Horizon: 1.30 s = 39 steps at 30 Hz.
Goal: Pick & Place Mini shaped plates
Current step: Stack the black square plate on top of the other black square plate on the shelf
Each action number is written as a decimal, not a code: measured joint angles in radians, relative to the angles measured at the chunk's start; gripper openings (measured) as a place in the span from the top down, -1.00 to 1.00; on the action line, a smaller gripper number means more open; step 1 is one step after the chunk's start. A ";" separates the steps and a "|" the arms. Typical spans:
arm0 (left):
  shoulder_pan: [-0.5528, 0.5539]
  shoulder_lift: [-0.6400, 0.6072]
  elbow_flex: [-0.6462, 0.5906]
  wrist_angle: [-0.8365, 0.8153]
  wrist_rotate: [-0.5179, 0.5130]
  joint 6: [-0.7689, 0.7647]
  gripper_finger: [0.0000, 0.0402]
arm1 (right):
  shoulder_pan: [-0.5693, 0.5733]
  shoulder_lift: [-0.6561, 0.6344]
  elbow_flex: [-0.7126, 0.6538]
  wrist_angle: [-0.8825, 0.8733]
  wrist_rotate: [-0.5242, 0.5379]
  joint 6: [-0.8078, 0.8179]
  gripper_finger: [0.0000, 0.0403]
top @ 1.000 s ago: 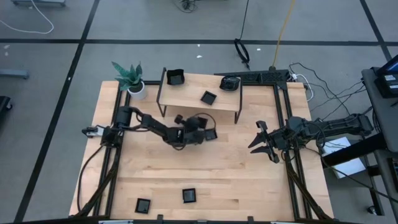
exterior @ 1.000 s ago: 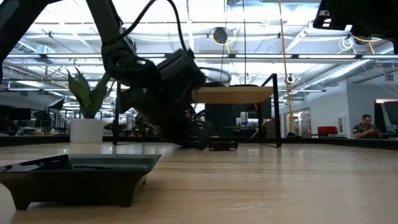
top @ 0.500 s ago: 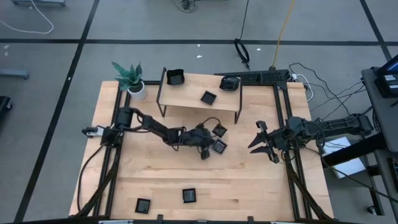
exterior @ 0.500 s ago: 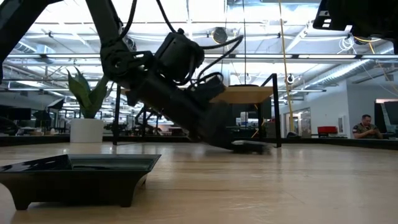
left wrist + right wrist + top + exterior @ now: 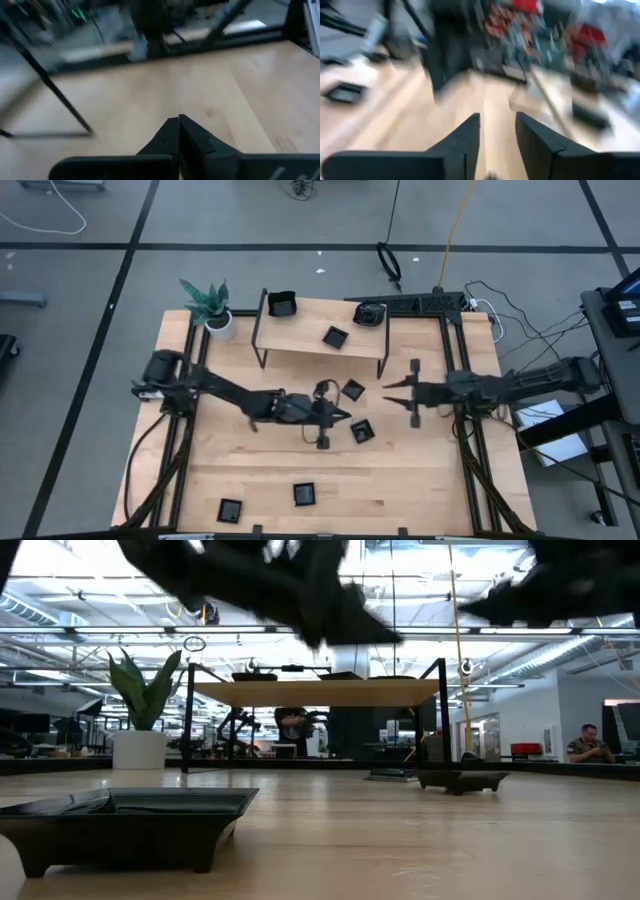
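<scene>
Several mini shaped plates, small, black and glossy, lie flat on the wooden table. One (image 5: 352, 391) and another (image 5: 362, 431) are at mid-table, and two (image 5: 231, 509) (image 5: 304, 494) are near the front edge. Others (image 5: 335, 336) (image 5: 283, 304) rest on a raised wooden shelf (image 5: 300, 345). My left gripper (image 5: 343, 418) (image 5: 178, 122) is shut and empty. It hangs above the table, just left of the two mid-table plates. My right gripper (image 5: 388, 388) (image 5: 497, 130) is open and empty. It stands to their right, pointing toward the table's left.
The shelf stands on thin black legs (image 5: 258, 345) at the far side. A potted green plant (image 5: 208, 302) sits at the far left corner. In the low view one plate (image 5: 120, 825) lies close to the camera. Bare wood shows between the mid-table plates and the front pair.
My left gripper, shut throughout, has risen off the table, swung toward the table's right and near side, and tipped up from pointing steeply down. A plate beside it has slid toward the near edge. My right gripper has rolled and moved slightly toward the table's left.
</scene>
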 joint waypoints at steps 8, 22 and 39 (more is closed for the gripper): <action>-0.058 -0.296 -0.149 0.028 -0.164 0.149 0.95 | 0.032 0.364 0.009 0.191 0.117 0.236 -0.01; -0.034 -0.414 -0.420 0.211 -0.260 -0.116 0.64 | -0.006 0.874 0.156 0.203 0.260 0.474 -0.39; -0.029 -0.414 -0.419 0.171 -0.258 -0.114 0.23 | -0.099 1.059 0.212 0.308 0.238 0.522 -0.54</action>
